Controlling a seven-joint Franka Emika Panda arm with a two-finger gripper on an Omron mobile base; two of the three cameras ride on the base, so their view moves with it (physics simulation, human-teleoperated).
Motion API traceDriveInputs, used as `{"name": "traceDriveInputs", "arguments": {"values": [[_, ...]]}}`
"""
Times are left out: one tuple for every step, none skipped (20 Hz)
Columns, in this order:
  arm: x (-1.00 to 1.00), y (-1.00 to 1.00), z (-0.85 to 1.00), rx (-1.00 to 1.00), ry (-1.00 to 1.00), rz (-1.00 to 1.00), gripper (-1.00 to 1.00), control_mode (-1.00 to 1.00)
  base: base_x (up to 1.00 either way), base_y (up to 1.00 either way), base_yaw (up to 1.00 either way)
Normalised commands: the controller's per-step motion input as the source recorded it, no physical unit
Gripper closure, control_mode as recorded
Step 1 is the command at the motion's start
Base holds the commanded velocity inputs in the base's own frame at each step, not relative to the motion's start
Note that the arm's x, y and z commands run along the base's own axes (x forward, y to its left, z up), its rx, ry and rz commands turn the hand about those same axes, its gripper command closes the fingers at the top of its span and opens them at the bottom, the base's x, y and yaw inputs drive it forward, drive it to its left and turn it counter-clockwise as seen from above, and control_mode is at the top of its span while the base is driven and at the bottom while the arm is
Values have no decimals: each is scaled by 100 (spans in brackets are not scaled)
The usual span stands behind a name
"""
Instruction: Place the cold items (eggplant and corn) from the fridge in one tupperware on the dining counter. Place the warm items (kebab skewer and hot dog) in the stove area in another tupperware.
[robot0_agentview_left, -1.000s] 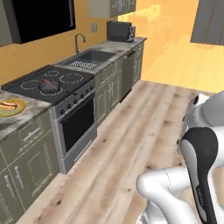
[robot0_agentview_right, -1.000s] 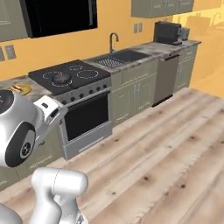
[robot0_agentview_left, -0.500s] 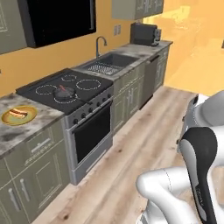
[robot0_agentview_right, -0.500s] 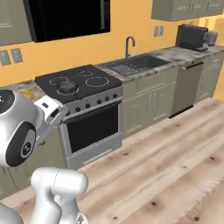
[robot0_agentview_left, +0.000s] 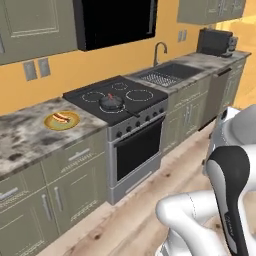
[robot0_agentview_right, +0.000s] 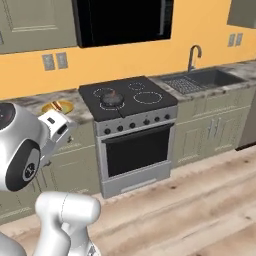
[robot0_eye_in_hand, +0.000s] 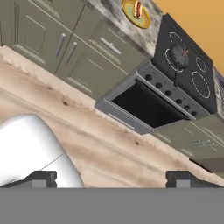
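Gripper (robot0_eye_in_hand: 111, 177) fingers spread wide w/ nothing between them as I logged hot dog (robot0_agentview_left: 61, 118) on yellow plate (robot0_agentview_left: 71, 121), counter (robot0_agentview_left: 30, 140) left of stove (robot0_agentview_left: 117, 97).

Counter (robot0_agentview_left: 30, 135) mottled stone, matt; stove (robot0_agentview_left: 117, 95) top glossy black glass; floor (robot0_agentview_right: 200, 200) pale wood planks.

Big round white arm (robot0_agentview_left: 200, 220); smooth and shiny; black band at a joint (robot0_agentview_left: 231, 190); round dark cap (robot0_agentview_right: 24, 170).
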Motion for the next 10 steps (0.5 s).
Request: {"name": "traceDriveInputs", "arguments": {"values": [[0,0,0,0,0,0,-100,100,64,0,38],[0,0,0,0,0,0,-100,100,76,0,35],[0,0,0,0,0,0,-100,100,79,0,33],[0,0,0,0,0,0,-100,100,85,0,32],[0,0,0,0,0,0,-100,100,85,0,32],[0,0,0,0,0,0,-100,100,83,0,32],[0,0,0,0,0,0,-100,100,81,0,32],[0,0,0,0,0,0,-100,100,81,0,32],[0,0,0,0,0,0,-100,100,80,0,32],[0,0,0,0,0,0,-100,100,78,0,31]]}}
